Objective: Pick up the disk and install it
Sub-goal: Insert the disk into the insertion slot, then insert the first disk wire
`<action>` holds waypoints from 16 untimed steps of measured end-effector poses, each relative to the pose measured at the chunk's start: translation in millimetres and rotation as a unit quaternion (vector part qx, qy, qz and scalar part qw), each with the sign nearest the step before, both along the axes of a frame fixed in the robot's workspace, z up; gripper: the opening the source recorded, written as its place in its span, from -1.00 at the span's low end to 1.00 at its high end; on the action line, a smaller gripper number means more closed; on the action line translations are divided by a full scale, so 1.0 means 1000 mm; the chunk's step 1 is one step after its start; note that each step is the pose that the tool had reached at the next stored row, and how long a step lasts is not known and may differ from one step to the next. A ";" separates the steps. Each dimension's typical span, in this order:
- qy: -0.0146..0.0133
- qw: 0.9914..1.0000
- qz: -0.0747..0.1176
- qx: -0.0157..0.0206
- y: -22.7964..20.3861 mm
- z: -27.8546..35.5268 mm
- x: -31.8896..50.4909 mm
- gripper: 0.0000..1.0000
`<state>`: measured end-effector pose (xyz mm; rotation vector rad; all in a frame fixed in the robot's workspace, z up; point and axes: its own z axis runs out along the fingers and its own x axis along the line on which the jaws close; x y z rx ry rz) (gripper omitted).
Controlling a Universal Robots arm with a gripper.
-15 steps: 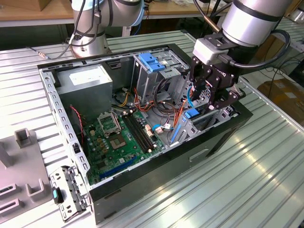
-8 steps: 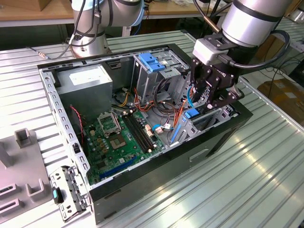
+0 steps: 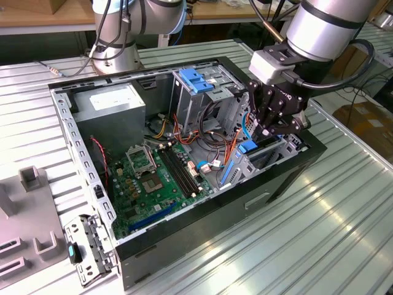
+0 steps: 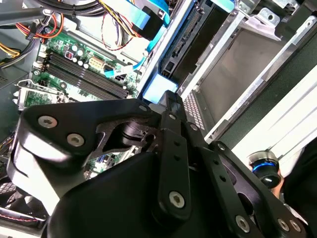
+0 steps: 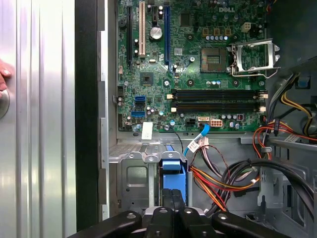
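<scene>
The disk [image 3: 247, 147] stands on edge in the drive bay at the exterior view's right end of the open computer case [image 3: 184, 239]; its blue side rail faces up. In both wrist views that blue rail [image 5: 173, 176] [image 4: 157, 89] lies right at my fingertips. My gripper [image 3: 261, 138] reaches down into the bay above it. Its two black fingers [image 5: 166, 201] lie side by side with almost no gap, and their tips rest on the rail. The gripper [image 5: 173, 192] [image 4: 171, 96] looks shut, with nothing between the fingers. The bay's metal walls hide most of the disk's body.
An upright metal cage with a blue handle [image 3: 193, 80] and bundles of cables [image 3: 215, 138] crowd the bay. The motherboard [image 3: 153, 178] and grey power supply [image 3: 113, 101] fill the case. A hand [image 5: 4, 74] rests on the table. A second arm's base [image 3: 116, 55] stands behind.
</scene>
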<state>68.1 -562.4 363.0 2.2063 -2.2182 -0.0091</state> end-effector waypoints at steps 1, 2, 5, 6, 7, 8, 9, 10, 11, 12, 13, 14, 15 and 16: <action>0.000 1.000 0.000 0.000 0.0000 -0.0001 0.0000 -0.79; 0.000 1.000 0.000 0.000 0.0000 -0.0001 0.0000 -0.79; 0.000 1.000 0.000 0.000 0.0000 -0.0011 0.0000 -0.79; 0.000 1.000 0.000 0.000 0.0000 -0.0012 0.0000 -0.79; 0.000 1.000 0.000 0.000 0.0000 -0.0013 0.0000 -0.79; 0.000 1.000 0.000 0.000 0.0000 -0.0013 0.0000 -0.79; 0.000 1.000 0.000 0.000 0.0000 -0.0014 0.0000 -0.79; 0.000 1.000 0.000 0.000 0.0000 -0.0016 0.0000 -0.79; 0.000 1.000 0.000 0.000 0.0000 -0.0017 0.0000 -0.79; 0.000 1.000 0.000 0.000 0.0000 -0.0017 0.0000 -0.79; 0.000 1.000 0.000 0.000 0.0000 -0.0019 0.0000 -0.79; 0.000 1.000 0.000 0.000 0.0000 -0.0019 0.0001 -0.79; 0.000 1.000 0.000 0.000 0.0000 -0.0019 0.0008 -0.79; 0.000 1.000 0.000 0.000 0.0000 -0.0020 0.0027 -0.79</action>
